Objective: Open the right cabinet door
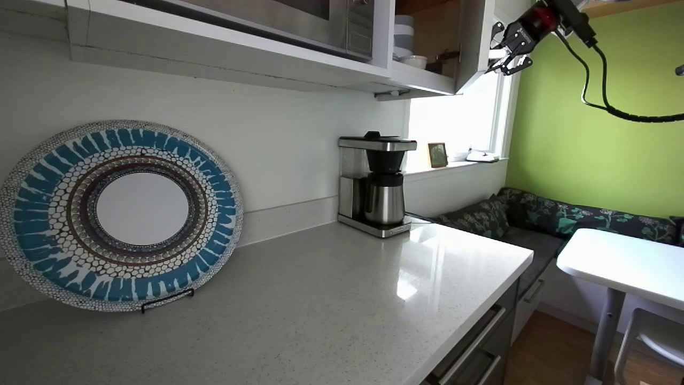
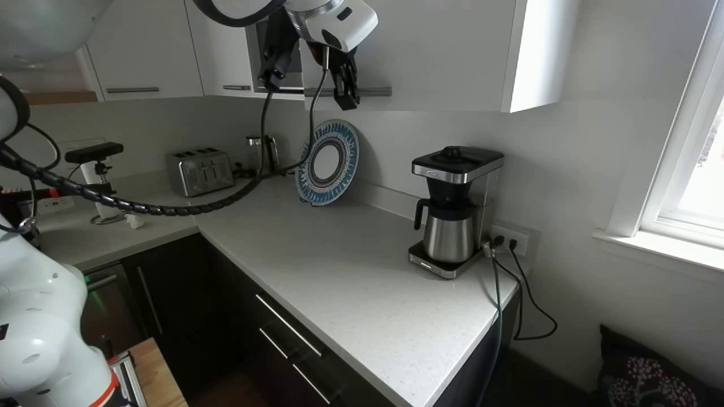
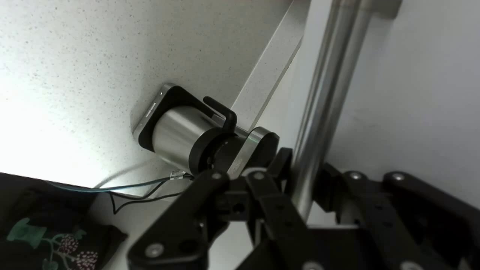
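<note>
The right cabinet door is a plain white panel in both exterior views point(image 1: 474, 48) point(image 2: 447, 51). It stands swung outward; the light-brown interior point(image 1: 427, 24) shows beside it. Its inner face is partly hidden by the angle. In the wrist view the door point(image 3: 420, 93) fills the right side. Its metal bar handle point(image 3: 326, 93) runs down between my fingertips, and the handle point(image 2: 374, 91) also shows in an exterior view. My gripper point(image 3: 305, 178) is shut on the bar, a finger on each side. It shows at the door's front face in both exterior views point(image 1: 505, 56) point(image 2: 345, 87).
White bowls point(image 1: 414, 61) stand inside the cabinet. A microwave point(image 1: 360, 27) is beside it. A coffee maker point(image 1: 385, 200) stands on the counter point(image 1: 299, 299) below. A round decorated plate point(image 2: 348, 135) leans against the wall. The robot's black cable point(image 2: 169, 210) hangs across the counter.
</note>
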